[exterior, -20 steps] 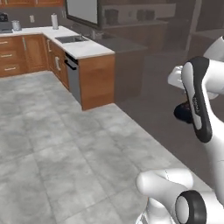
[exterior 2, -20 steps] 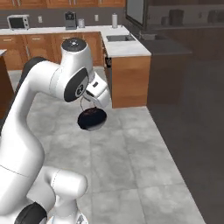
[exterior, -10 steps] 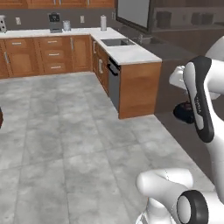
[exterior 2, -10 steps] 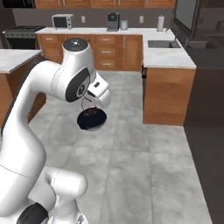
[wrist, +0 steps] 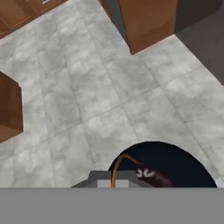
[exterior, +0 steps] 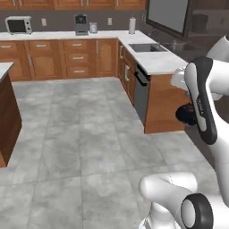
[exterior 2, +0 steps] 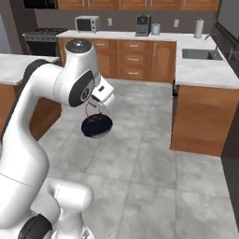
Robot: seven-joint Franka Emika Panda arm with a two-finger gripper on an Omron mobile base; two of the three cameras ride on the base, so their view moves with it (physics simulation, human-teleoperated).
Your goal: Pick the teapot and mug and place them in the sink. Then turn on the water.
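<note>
A dark, squat, rounded teapot [exterior 2: 96, 126] hangs by its thin wire handle from my gripper [exterior 2: 94, 108], which is shut on the handle above the kitchen floor. In the left base view the teapot [exterior: 184, 115] peeks out from behind my forearm. The hand view looks down on the teapot [wrist: 175, 168], showing a reddish patch, and the gripper [wrist: 113, 182] pinching the handle. The sink [exterior: 147, 47] lies in the white counter of the peninsula, also seen far right as the sink [exterior 2: 198, 54]. A small pale cup [exterior 2: 155, 29], possibly the mug, stands beside the coffee machine.
The wooden peninsula cabinet [exterior 2: 200, 116] with a dark dishwasher front [exterior: 141, 91] stands ahead. A microwave [exterior 2: 87, 23], a coffee machine [exterior 2: 143, 25] and a paper towel roll [exterior 2: 199, 28] line the back counter. An island corner [exterior: 8, 116] sits left. Open grey tile floor [exterior: 80, 134] lies between.
The whole scene has shifted, so the base has moved: the sink peninsula now sits further right and nearer. The arm and the hanging teapot keep the same pose.
</note>
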